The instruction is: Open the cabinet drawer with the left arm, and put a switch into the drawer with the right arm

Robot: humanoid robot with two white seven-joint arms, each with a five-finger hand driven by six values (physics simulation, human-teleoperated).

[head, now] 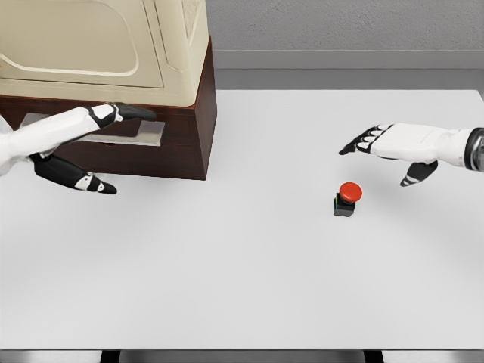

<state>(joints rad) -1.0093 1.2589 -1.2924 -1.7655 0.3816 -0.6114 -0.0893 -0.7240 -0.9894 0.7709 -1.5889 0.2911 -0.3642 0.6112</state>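
Switch (346, 199), item one: small push-button unit, round red mushroom cap on a squat dark square base, standing upright on the white tabletop (242, 287), at about three o'clock from the table's middle.

— Handling?

— Judged light and rigid; hard plastic by its look, not fragile. The glossy cap is likely slippery, so the better hold is the flat sides of the dark base, pinched below the cap's overhang.

— Nearest hand?

— Right hand (378, 141), white with black fingertips, hangs at one o'clock from the switch, apart from it, fingers spread and grasping nothing.

— Item two?

— Cabinet (178, 128): dark brown wooden box at ten o'clock on the table, with a cream moulded appliance (113, 45) sitting on top. Its drawer has a flat silver metal handle (144, 134); the drawer looks not yet pulled out.

— Left hand?

— Left hand (113, 115) reaches flat over the handle, fingers extended; whether it touches the handle cannot be told. It grips nothing.

— Markings?

— No brand, label or legible writing on any item. A tiny green fleck shows on the switch base; unreadable.
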